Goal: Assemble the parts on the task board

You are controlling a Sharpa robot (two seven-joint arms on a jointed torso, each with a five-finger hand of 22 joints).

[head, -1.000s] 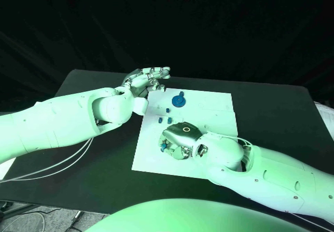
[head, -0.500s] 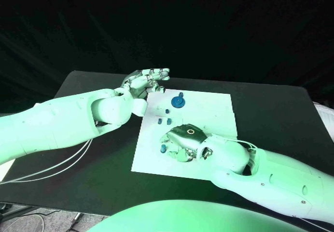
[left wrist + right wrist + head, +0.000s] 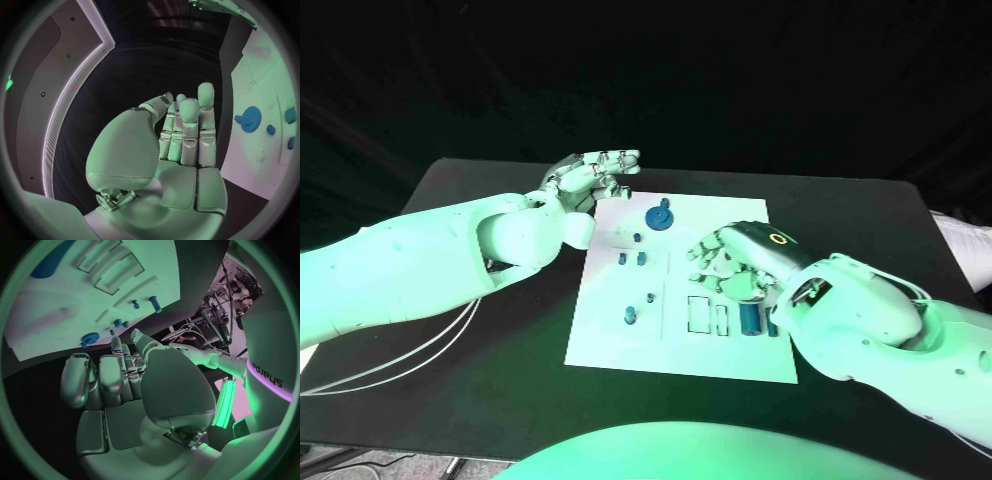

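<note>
Task board (image 3: pixel 678 335): flat white rectangular plate, lying in the middle of the black bench (image 3: pixel 877 220). Holds a round toothed blue gear (image 3: pixel 658 215) near its far edge, several small blue pegs (image 3: pixel 632 258) closer in, one more small blue part (image 3: pixel 629 316) toward the near left. Rectangular recesses (image 3: pixel 700 311) sunk into the near half, long blue parts lying to the right of them. Left hand (image 3: pixel 590 172), smooth silver, raised beyond the board's far left corner, fingers straight and close together, nothing in it. Right hand (image 3: pixel 733 258) above the board's right half, fingers loosely extended, holding nothing, apart from the parts. Gear (image 3: pixel 252 117) also visible in the left wrist view on the white surface.
</note>
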